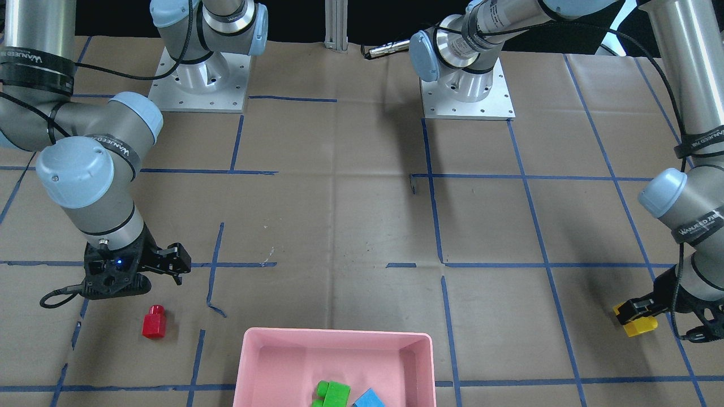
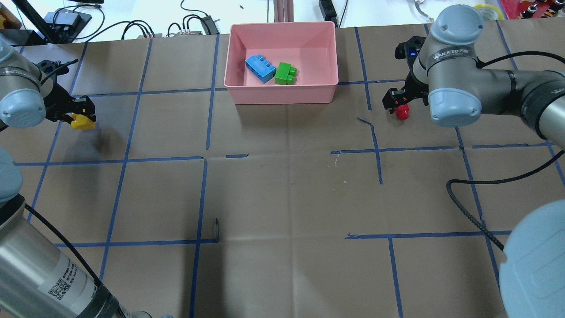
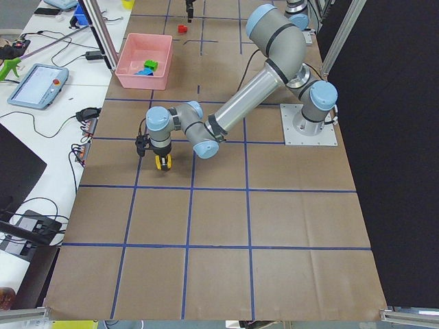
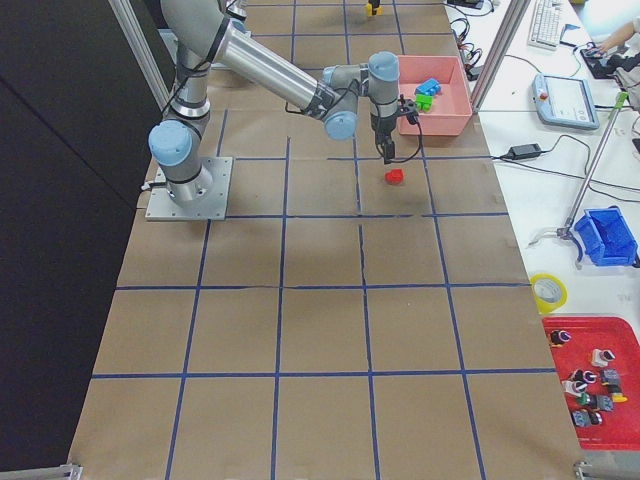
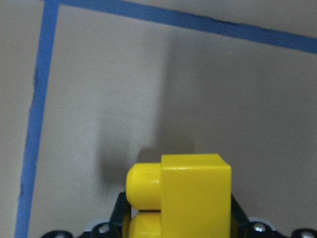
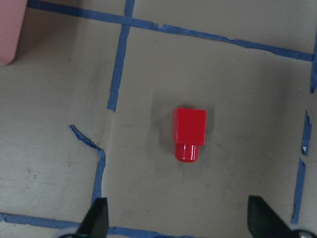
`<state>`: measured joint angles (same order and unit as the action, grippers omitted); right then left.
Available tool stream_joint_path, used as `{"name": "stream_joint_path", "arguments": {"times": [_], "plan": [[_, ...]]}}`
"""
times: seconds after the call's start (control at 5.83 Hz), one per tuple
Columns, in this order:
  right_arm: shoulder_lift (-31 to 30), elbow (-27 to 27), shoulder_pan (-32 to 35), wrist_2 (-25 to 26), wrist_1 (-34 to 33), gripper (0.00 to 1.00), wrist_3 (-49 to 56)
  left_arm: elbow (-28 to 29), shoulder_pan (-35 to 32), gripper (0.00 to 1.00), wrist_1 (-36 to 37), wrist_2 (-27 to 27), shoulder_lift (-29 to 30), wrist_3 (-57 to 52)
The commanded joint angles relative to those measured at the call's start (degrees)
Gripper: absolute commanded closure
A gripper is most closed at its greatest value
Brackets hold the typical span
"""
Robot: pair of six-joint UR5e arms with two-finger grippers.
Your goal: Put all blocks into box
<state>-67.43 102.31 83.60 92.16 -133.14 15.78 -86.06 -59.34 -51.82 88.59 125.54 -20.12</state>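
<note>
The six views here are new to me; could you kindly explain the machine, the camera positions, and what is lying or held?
Two robot arms are bolted to a paper-covered table, each ending in a two-finger gripper. One camera faces the robot, one looks over its shoulders, two watch from the table's ends, one rides on each wrist. The pink box holds the blue block and green block. The red block lies on the table below the open right gripper. The left gripper is shut on the yellow block.
</note>
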Motion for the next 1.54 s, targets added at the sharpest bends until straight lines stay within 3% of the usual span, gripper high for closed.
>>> {"name": "stream_joint_path", "arguments": {"times": [0.0, 0.17, 0.51, 0.69, 1.03, 1.37], "plan": [[2.83, -0.09, -1.15, -0.05, -0.54, 0.00, -0.05, 1.06, -0.60, 0.79, -5.62, 0.00, -5.80, 0.17], [3.44, -0.70, -2.03, -1.01, -0.02, 0.00, 0.03, 4.11, -1.56, 0.79, -11.84, -0.44, -8.10, 0.17], [4.67, -2.72, -2.12, -1.28, 0.08, 0.00, -0.05, 21.45, -10.31, 0.83, -31.22, -0.70, -7.95, 0.96], [6.50, -4.30, -2.04, -2.76, 0.08, 0.00, -0.57, 27.20, -16.28, 0.87, -33.41, -0.53, -6.03, 1.23], [7.93, -5.01, -2.04, -3.83, -0.01, 0.00, -0.58, 30.23, -25.88, 0.85, -33.35, -8.92, 0.72, 1.32], [8.97, -5.19, -2.04, -3.92, -0.45, 0.00, -0.58, 41.17, -35.71, 0.79, -33.17, -7.66, 9.49, 1.92]]}}
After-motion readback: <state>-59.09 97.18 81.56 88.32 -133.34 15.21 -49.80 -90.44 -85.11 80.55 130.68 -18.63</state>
